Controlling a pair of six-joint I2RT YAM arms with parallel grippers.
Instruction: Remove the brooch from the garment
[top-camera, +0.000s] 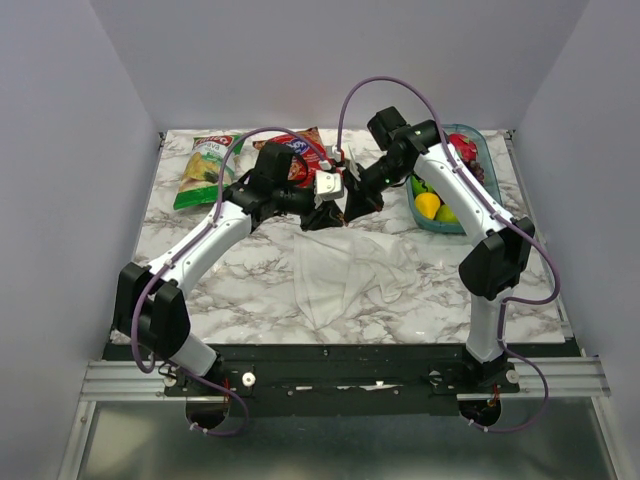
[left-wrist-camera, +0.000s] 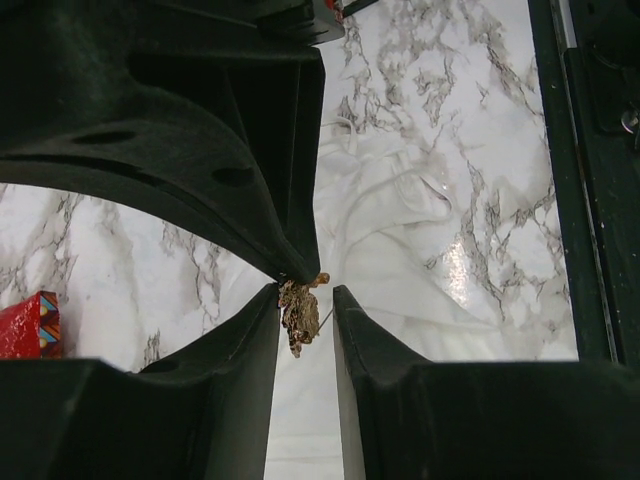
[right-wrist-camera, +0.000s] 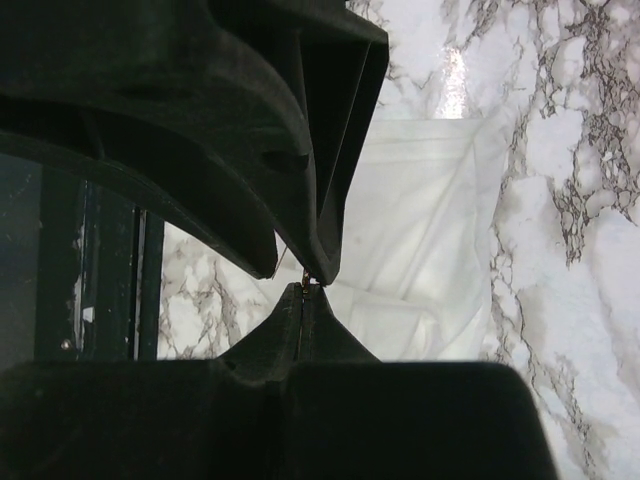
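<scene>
Knobbly bronze brooch (left-wrist-camera: 298, 318) sits inside barely parted left claw (left-wrist-camera: 306, 297); right claw (right-wrist-camera: 303, 292) pinches its tip.

Small, knobbly gold-brown brooch (left-wrist-camera: 297, 318) dangles upright from right gripper's (right-wrist-camera: 303, 290) pinched tips, between left gripper's (left-wrist-camera: 307, 298) fingers, above crumpled white garment (top-camera: 350, 265).

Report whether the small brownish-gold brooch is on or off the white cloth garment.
Off, it seems: the brooch hangs pinched by the right gripper, no cloth clinging, while the garment lies on the table below.
</scene>
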